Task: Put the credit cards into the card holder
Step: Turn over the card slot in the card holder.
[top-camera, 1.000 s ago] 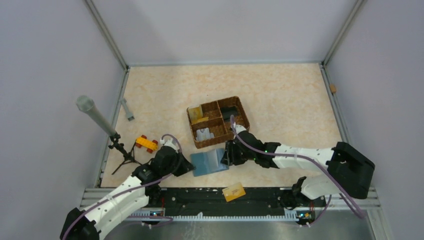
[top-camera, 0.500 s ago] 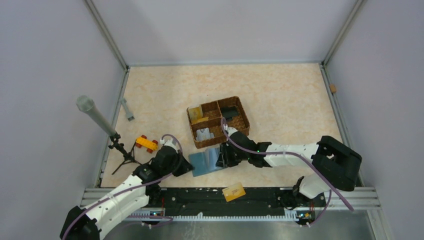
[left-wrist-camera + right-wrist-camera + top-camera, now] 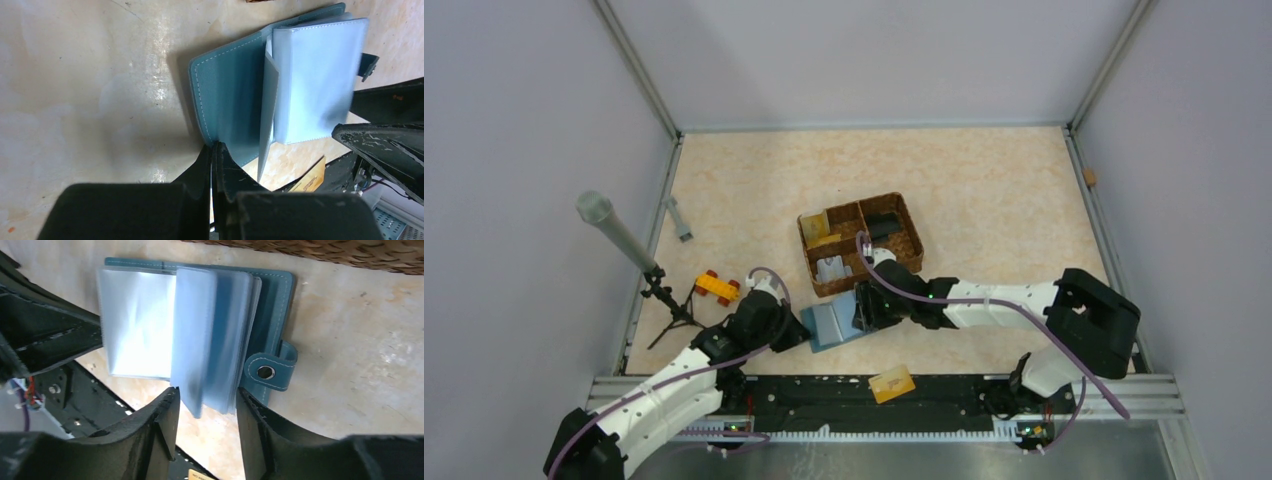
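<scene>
Showing one open card holder [image 3: 829, 326], one gold card [image 3: 891, 383] nearby.

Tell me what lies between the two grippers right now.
The open card holder, flat on the table: the left gripper at its left cover, the right gripper over its clear sleeves. The top view shows it.

The right gripper [image 3: 861, 308] has slid toward 9 o'clock, still at the 3 o'clock side of the card holder [image 3: 824, 327]. The right arm has stretched out the same way, its big shoulder block swinging toward 9 o'clock too. The card holder has shifted slightly toward 9 o'clock and shows less of its 3 o'clock half, where the clear sleeves [image 3: 215, 340] look blurred.
</scene>
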Controlling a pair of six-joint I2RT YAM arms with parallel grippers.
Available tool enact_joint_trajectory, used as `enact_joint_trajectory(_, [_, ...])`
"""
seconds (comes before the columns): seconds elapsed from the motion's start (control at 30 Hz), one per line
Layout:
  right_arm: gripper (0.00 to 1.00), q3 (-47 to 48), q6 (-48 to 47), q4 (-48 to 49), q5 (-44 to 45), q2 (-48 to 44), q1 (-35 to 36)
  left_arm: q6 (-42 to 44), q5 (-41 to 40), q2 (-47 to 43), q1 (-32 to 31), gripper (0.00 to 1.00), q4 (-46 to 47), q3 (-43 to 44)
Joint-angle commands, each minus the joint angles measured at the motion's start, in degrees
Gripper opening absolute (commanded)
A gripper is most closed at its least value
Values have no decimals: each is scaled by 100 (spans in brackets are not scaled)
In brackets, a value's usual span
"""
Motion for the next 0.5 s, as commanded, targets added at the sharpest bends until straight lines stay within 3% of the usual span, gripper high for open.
enact_joint_trajectory(0.0, [50,311,-166,-241,461,-88,102,77,107,11,-11,0,137,131])
enact_joint_trajectory(0.1, [59,357,-213,-353,581,-238,111,69,98,3,-18,0,127,121])
enact_joint_trajectory(0.27, [65,288,-255,-217,597,-518,113,68,92,30,-14,0,126,120])
enact_joint_trajectory(0.47, [53,225,-252,86,340,-411,108,55,88,34,-10,0,138,116])
